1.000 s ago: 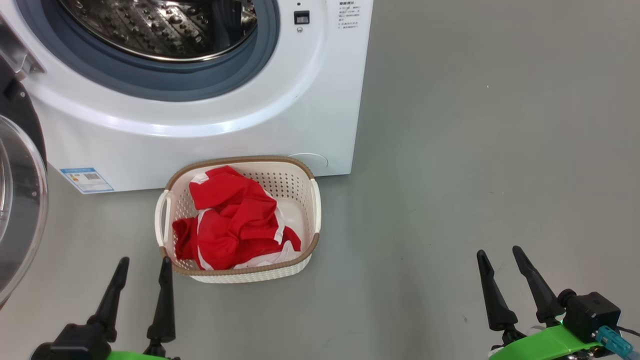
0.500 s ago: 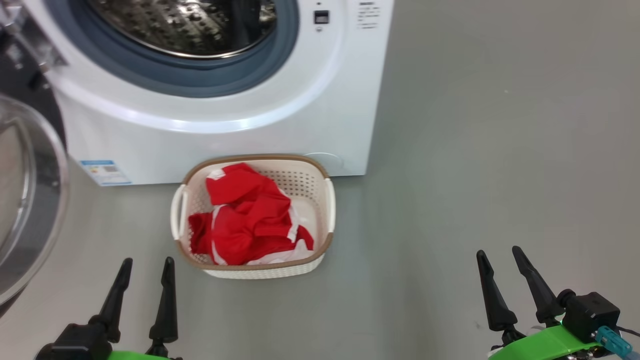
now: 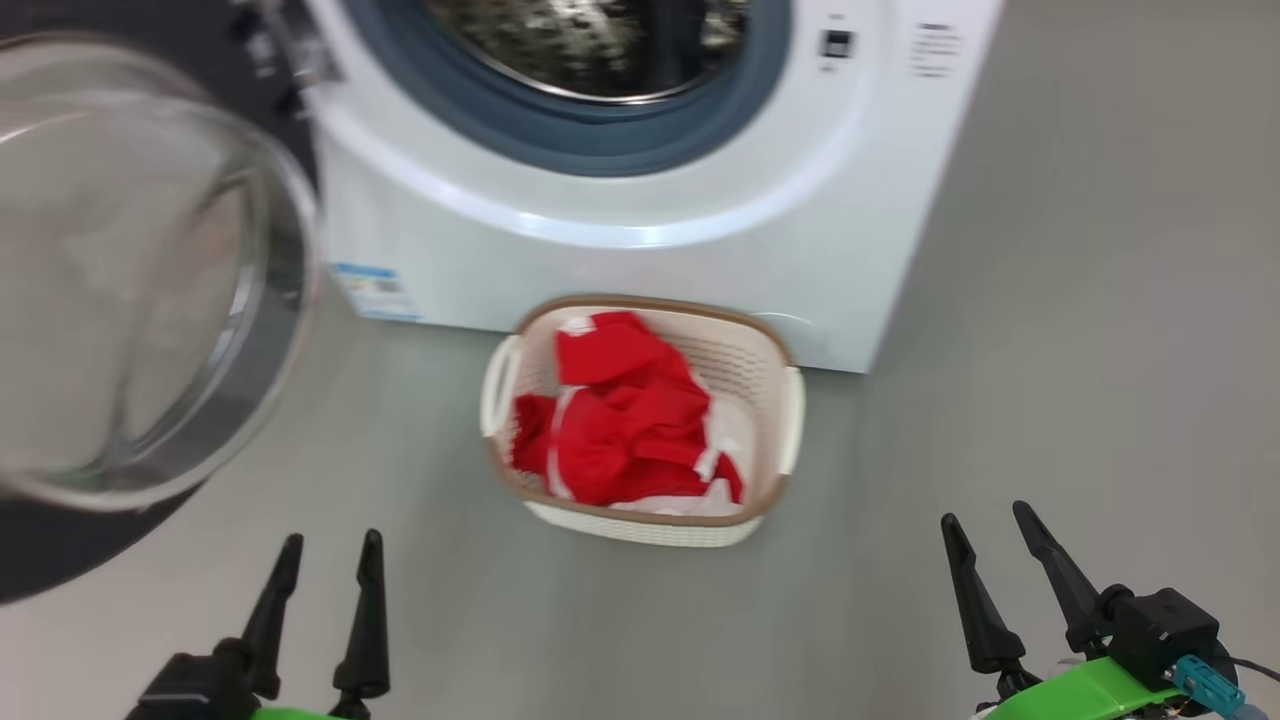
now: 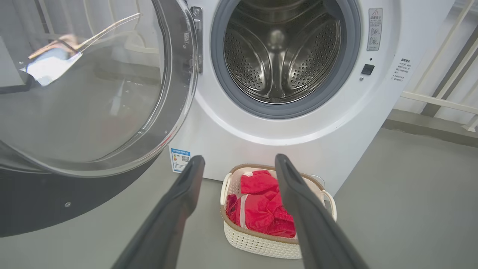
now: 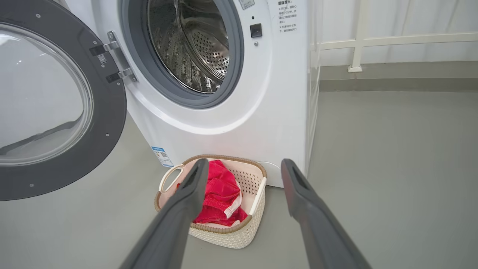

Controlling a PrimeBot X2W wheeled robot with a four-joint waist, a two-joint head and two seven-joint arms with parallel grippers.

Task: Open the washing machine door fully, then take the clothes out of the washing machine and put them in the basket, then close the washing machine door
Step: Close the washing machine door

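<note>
The washing machine (image 3: 640, 250) stands empty, door (image 3: 150, 280) wide open; the basket (image 3: 650, 302) on the floor (image 3: 1050, 300) before it holds the clothes (image 3: 620, 420). My left gripper (image 3: 332, 538) and right gripper (image 3: 984, 514) gape empty (a push slipping off that glossy door may leave it unlatched).

Head view smeared throughout: washing machine (image 3: 640, 250) edges soft, drum holes indistinct, top cut by frame. Left edge cuts washing machine door (image 3: 150, 280), glass blurred. Print on blue label (image 3: 372, 290) too small to read; warning sticker (image 4: 374, 24) text likewise. Floor of basket (image 3: 640, 525) hidden under clothes (image 3: 620, 420); number of pieces unclear. Left wrist view: 1 finger (image 4: 298, 201) covers part of basket, clothes. Bottom edge cuts bodies of left gripper (image 3: 332, 540), right gripper (image 3: 983, 513).
</note>
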